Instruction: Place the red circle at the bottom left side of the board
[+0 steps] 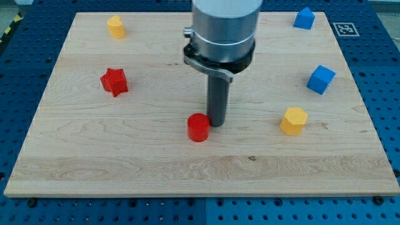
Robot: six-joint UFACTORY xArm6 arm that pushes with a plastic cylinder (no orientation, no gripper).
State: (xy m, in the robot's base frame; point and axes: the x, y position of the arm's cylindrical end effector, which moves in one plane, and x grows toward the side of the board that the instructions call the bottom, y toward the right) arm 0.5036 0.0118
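Touching my tip (217, 123), red circle (198, 128) lower-left

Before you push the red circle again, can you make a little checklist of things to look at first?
1. My tip sits next to the red circle, on its right side in the view: ok.
2. Tip actually touching the circle: cannot tell.
3. Red circle already at the board's bottom left: not ok, it is near the middle.
4. Way toward the bottom left free of blocks: ok.
5. Red star stays off that path, higher up on the left: ok.
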